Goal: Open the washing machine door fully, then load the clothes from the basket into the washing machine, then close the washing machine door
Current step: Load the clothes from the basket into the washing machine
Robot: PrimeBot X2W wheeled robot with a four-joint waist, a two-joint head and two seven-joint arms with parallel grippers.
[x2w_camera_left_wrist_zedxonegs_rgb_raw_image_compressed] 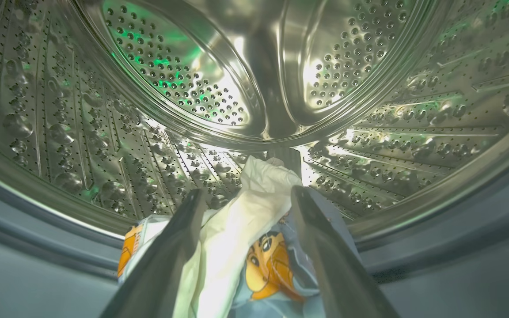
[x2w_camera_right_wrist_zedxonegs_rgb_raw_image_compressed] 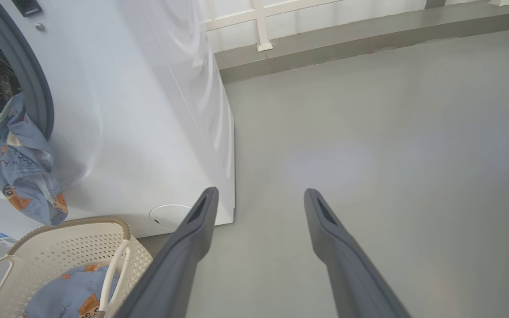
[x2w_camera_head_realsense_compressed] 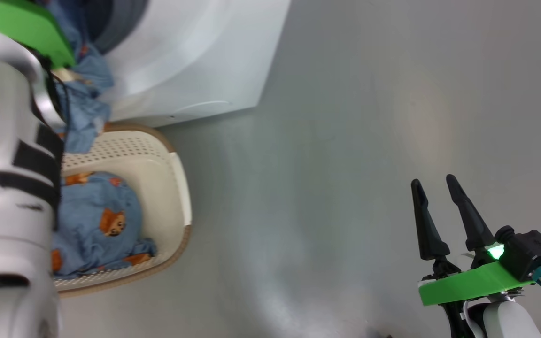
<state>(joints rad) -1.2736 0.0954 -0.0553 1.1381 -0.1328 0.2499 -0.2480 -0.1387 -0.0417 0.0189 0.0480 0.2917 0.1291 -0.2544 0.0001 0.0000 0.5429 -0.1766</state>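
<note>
dark fingers of the left gripper [x2w_camera_left_wrist_zedxonegs_rgb_raw_image_compressed: 248, 192] stand wide apart in the mouth of the washing machine [x2w_camera_right_wrist_zedxonegs_rgb_raw_image_compressed: 139, 110]. the clothes [x2w_camera_left_wrist_zedxonegs_rgb_raw_image_compressed: 232, 238] lie between them, white lining on top and blue cartoon print below, and the jaws are not closed on the cloth. beyond the tips curves the steel drum [x2w_camera_left_wrist_zedxonegs_rgb_raw_image_compressed: 184, 66]. seen from outside, the blue fabric hangs over the grey seal [x2w_camera_right_wrist_zedxonegs_rgb_raw_image_compressed: 38, 88], down toward the basket [x2w_camera_head_realsense_compressed: 176, 188], where another blue bundle [x2w_camera_head_realsense_compressed: 96, 220] sits. the right gripper [x2w_camera_head_realsense_compressed: 434, 181] has its fingers spread and empty. it hovers above the grey floor [x2w_camera_right_wrist_zedxonegs_rgb_raw_image_compressed: 369, 132], well apart from the machine.
</note>
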